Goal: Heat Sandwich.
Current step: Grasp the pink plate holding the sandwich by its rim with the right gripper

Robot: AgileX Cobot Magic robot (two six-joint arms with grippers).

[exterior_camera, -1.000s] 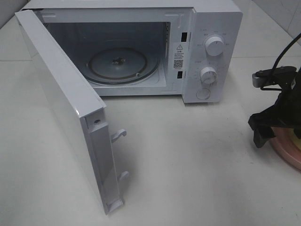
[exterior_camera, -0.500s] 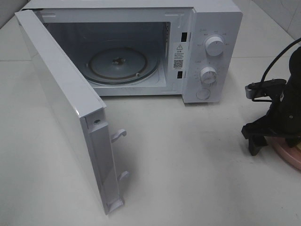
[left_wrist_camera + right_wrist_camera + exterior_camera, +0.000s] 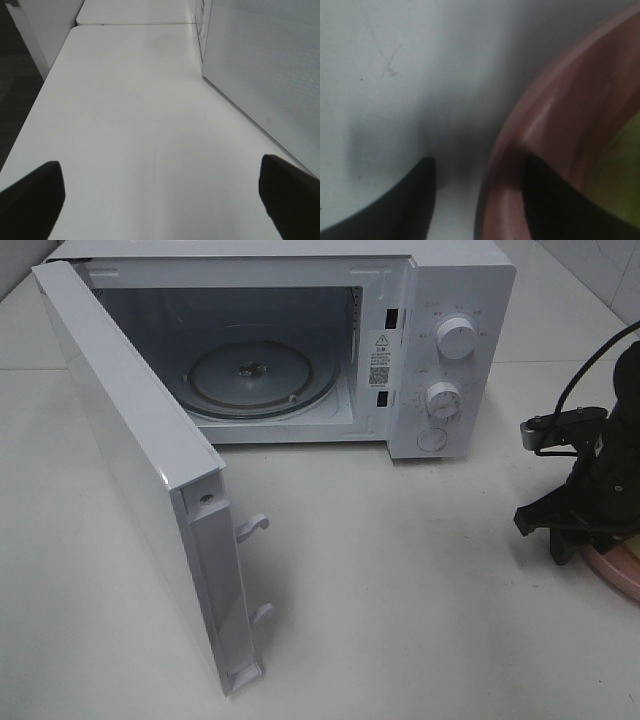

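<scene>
The right hand (image 3: 477,161), half open and gripping nothing, straddles the rim of the pink plate (image 3: 545,120) at the desk's (image 3: 420,590) 4 o'clock edge, evidently so that closing carries plate and the sandwich (image 3: 626,180) lying on it toward the open microwave (image 3: 460,290) at 12 o'clock.

R gripper (image 3: 477,200) lower than before, jaws narrowed astride pink plate (image 3: 555,115) rim, more plate hidden
</scene>
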